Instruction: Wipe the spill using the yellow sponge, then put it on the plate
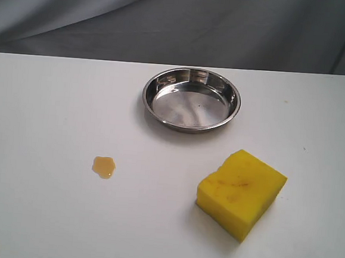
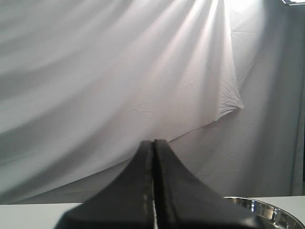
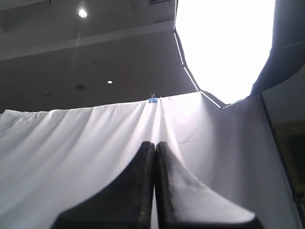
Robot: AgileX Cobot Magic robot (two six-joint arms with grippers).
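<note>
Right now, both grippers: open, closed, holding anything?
Left gripper: closed, holding nothing.
Right gripper: closed, holding nothing.

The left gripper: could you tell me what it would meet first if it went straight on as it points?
Probably the white cloth backdrop: the left gripper points straight at it, with the plate off to one side of that line. Depth is unclear.
</note>
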